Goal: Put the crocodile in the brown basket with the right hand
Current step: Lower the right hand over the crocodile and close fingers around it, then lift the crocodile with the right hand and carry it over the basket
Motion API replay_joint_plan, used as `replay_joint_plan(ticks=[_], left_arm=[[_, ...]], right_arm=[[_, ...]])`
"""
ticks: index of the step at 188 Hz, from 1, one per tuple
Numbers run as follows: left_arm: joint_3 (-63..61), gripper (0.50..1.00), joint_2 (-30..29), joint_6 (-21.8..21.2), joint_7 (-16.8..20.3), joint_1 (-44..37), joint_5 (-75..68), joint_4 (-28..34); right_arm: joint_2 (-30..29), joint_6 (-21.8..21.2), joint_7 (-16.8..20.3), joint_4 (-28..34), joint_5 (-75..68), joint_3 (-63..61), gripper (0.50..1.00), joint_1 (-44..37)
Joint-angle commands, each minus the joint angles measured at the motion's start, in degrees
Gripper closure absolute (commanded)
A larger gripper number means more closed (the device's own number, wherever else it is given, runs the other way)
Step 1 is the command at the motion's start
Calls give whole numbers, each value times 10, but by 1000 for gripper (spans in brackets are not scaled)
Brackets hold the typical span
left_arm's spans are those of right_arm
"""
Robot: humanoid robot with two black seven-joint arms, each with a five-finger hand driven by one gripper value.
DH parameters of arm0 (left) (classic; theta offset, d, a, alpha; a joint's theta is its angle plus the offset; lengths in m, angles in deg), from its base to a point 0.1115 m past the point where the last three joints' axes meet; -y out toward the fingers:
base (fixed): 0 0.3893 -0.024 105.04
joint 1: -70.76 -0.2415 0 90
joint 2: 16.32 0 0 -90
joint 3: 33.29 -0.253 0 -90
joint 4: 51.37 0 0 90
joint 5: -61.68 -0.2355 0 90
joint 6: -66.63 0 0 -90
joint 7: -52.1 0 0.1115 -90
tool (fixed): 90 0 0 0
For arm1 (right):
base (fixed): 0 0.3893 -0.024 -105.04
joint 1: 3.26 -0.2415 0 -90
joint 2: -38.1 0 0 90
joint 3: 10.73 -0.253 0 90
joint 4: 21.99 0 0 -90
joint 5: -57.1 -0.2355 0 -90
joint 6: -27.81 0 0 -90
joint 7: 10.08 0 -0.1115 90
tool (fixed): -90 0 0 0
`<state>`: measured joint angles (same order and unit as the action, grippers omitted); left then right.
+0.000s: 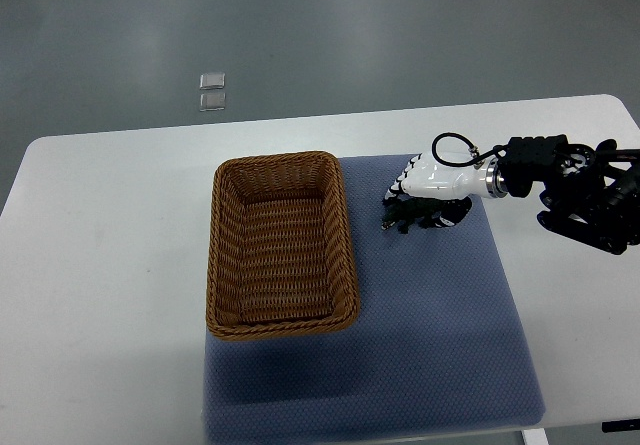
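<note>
On the blue mat [440, 345] nearest us nothing sits; further back our right hand [425, 200] curls around the crocodile [408, 212], right of the empty basket [283, 245]. A loose grip could drop it short of the rim.

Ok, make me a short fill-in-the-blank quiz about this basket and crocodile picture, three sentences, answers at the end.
1. The basket holds ____ objects.
2. The right robot hand is closed on the ____.
3. The crocodile is to the ____ of the basket in the picture, over the blue mat.

Missing words: no; crocodile; right
</note>
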<state>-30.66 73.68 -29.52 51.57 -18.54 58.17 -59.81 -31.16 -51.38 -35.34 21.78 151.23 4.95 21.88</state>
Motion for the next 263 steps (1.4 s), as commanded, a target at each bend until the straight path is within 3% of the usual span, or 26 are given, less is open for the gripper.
replay_joint_plan(ticks=[1, 46, 59, 85, 125, 205, 263], left_arm=[[0, 500, 0, 0, 0, 0, 0, -1], [0, 500, 0, 0, 0, 0, 0, 0], [0, 500, 0, 0, 0, 0, 0, 0], [0, 500, 0, 0, 0, 0, 0, 0], [0, 500, 0, 0, 0, 0, 0, 0], [0, 500, 0, 0, 0, 0, 0, 0], [0, 500, 0, 0, 0, 0, 0, 0]], right_arm=[[0, 0, 0, 0, 0, 2, 758, 0], [0, 0, 0, -1, 0, 7, 850, 0], [0, -1, 0, -1, 0, 7, 916, 0], [0, -1, 1, -8, 0, 6, 1000, 0], [7, 1, 1, -11, -1, 5, 1000, -2], [37, 46, -7, 6, -6, -7, 1000, -50], [24, 53, -17, 92, -10, -62, 1000, -117]])
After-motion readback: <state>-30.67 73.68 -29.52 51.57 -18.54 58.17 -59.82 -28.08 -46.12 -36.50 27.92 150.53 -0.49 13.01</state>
